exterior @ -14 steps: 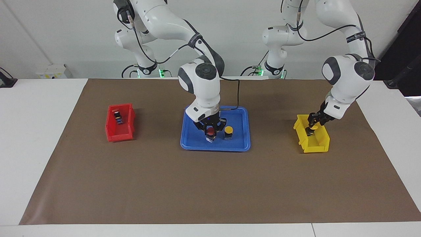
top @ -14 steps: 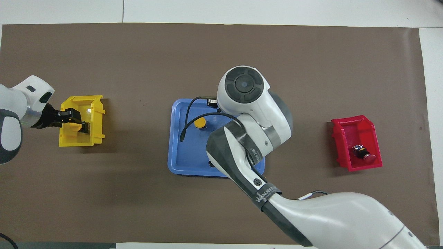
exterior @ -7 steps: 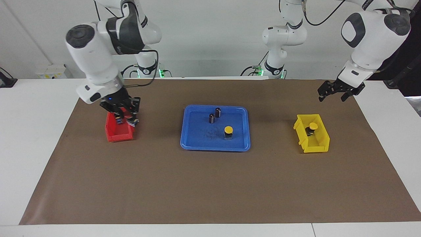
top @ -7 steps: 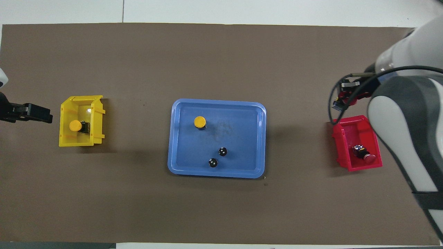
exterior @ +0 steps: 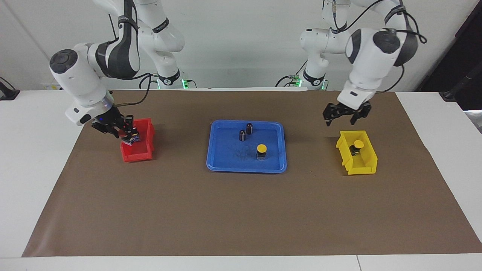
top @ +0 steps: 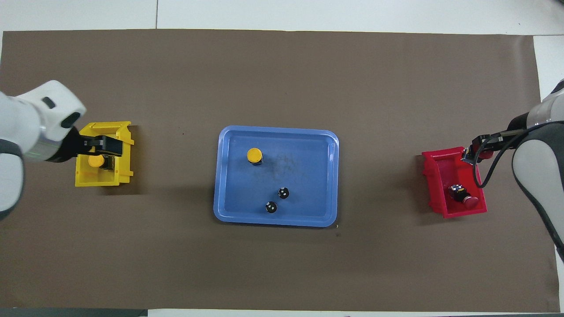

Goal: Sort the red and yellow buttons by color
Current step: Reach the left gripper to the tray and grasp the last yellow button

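White arms (exterior: 361,41), grey joints, black cables.

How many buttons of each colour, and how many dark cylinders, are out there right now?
Red buttons: 2
Yellow buttons: 2
Dark cylinders: 2
Total: 6

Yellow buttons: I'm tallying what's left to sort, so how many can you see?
2. One yellow button stands on the blue tray, unsorted; the other yellow button lies in the yellow bin at the left arm's end. None seems hidden.
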`<control>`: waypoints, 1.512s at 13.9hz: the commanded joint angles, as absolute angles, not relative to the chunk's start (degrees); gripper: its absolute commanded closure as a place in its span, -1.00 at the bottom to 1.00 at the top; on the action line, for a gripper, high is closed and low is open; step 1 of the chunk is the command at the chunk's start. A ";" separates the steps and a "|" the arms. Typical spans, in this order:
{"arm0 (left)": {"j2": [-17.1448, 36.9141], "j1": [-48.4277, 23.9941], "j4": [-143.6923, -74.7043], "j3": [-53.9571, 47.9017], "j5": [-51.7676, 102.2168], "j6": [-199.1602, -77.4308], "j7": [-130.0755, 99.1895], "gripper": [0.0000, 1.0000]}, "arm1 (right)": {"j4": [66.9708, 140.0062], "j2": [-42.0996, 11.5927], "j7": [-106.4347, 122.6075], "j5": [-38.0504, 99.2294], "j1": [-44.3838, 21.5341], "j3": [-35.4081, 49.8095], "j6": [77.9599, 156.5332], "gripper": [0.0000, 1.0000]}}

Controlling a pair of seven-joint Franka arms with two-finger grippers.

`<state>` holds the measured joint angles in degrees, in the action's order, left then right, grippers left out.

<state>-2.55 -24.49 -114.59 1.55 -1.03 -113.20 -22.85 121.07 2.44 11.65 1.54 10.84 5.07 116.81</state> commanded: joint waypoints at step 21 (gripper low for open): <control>19.95 -41.31 -102.83 3.16 0.97 -124.02 -47.46 0.97 | 116.39 5.80 12.76 4.57 12.13 5.36 109.72 -1.00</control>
